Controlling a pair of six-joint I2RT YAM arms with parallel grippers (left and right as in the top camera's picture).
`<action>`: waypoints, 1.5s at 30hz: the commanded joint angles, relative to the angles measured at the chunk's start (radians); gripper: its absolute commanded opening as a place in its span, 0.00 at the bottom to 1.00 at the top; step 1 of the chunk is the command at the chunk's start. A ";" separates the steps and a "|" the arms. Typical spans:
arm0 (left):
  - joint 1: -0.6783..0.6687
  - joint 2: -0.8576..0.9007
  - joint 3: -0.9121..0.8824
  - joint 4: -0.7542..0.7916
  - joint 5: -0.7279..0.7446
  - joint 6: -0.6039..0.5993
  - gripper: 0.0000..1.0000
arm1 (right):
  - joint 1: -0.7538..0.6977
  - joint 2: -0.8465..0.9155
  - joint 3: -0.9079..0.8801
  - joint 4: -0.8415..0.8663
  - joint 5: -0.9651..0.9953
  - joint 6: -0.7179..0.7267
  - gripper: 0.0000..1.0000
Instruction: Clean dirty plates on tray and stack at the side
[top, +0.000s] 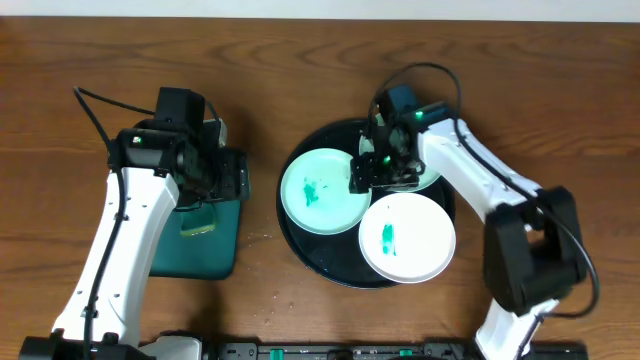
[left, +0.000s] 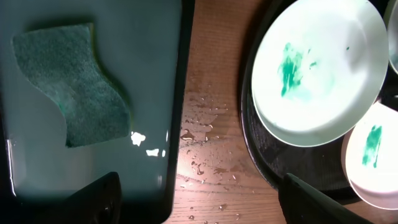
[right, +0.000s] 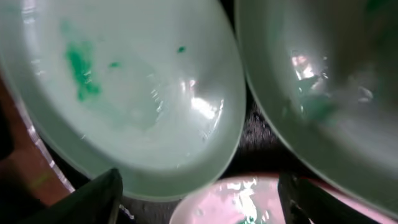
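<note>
I see right pincer (top: 378, 172) spread at the mint plate's (top: 315, 192) right rim, mid-frame. Left pincer (left: 199, 196) spread, farther off.

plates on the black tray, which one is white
The front-right plate, bearing one teal streak; the left plate and the half-hidden rear plate are mint-green.

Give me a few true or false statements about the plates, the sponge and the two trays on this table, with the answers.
1. The sponge lies in the teal tray. True.
2. The white plate is spotless. False: it has a green smear on its face.
3. The left gripper grips the sponge. False: it is open and empty, and the sponge lies clear of its fingers.
4. The white plate sits on the black tray. True.
</note>
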 joint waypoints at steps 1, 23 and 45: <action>0.004 0.002 0.022 -0.004 -0.006 0.020 0.81 | 0.011 0.043 0.014 0.024 -0.045 0.045 0.75; 0.004 0.002 0.022 -0.004 -0.006 0.020 0.81 | 0.071 0.056 0.003 0.078 0.076 0.168 0.29; 0.004 0.002 0.022 -0.003 -0.006 0.020 0.81 | 0.072 0.056 -0.155 0.246 0.068 0.183 0.01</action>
